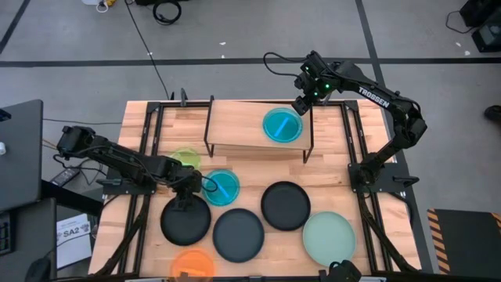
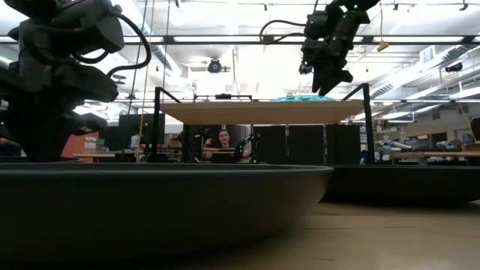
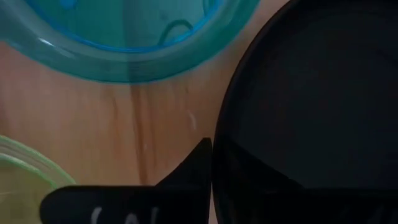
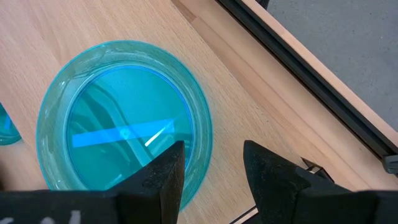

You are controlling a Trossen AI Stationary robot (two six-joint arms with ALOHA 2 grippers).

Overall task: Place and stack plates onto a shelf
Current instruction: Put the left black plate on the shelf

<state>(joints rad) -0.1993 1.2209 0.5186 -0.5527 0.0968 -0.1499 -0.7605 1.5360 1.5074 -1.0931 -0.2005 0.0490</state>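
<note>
Right gripper [image 4: 211,165] hovered, fingers apart and empty, beside the shelved blue plate [image 1: 282,124]; left gripper [image 1: 188,196], fingers unclear, reached a black plate [image 1: 185,222].

Blue translucent plate [image 3: 124,37] is sitting on the wooden tabletop [image 3: 161,124], filling the 11-to-12 o'clock area. Large matte black plate [image 3: 311,106] is taking up the 3 o'clock side, its rim curving close to the blue one but not touching it. Lime green plate [image 3: 18,174] edge is peeking in at 8 o'clock. Left gripper's dark finger [image 3: 149,193] is showing at 6 o'clock, its tip touching the black rim.
</note>
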